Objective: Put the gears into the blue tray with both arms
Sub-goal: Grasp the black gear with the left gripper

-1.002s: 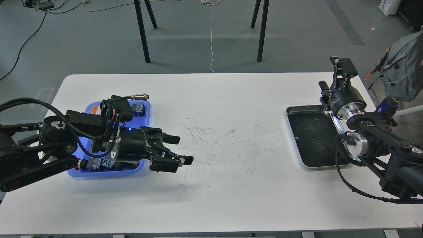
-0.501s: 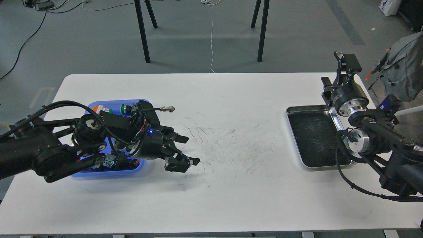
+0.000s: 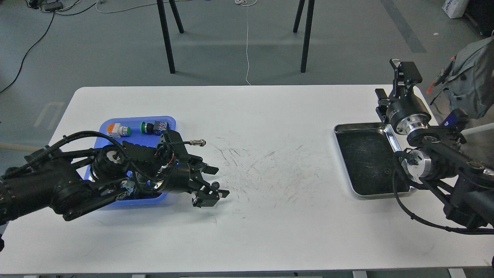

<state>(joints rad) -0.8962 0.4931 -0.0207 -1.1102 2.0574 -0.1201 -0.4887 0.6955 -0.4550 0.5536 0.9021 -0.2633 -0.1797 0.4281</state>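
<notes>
The blue tray [image 3: 136, 118] lies at the table's left, its front half covered by my left arm. My left gripper [image 3: 211, 183] hangs low over the white table just right of the tray, open, with its fingers pointing right. A tiny dark round thing [image 3: 215, 186] shows at its lower fingertip; I cannot tell whether it is a gear. A small dark speck [image 3: 386, 170], possibly a gear, lies in the silver tray. My right gripper [image 3: 399, 87] is raised beyond that tray's far right corner, and its fingers are wide apart.
In the blue tray's back lie push-button switches, one with an orange cap [image 3: 115, 129] and one with a green cap [image 3: 148, 126]. The silver tray [image 3: 362, 126] lies at the table's right. A grey bag [image 3: 469, 85] stands beyond the right edge. Scuff marks cover the table's middle.
My left arm has dropped lower and drawn toward me, uncovering the tray's back and the switches; its gripper stays right of the tray. The right gripper rose slightly, then held still.
</notes>
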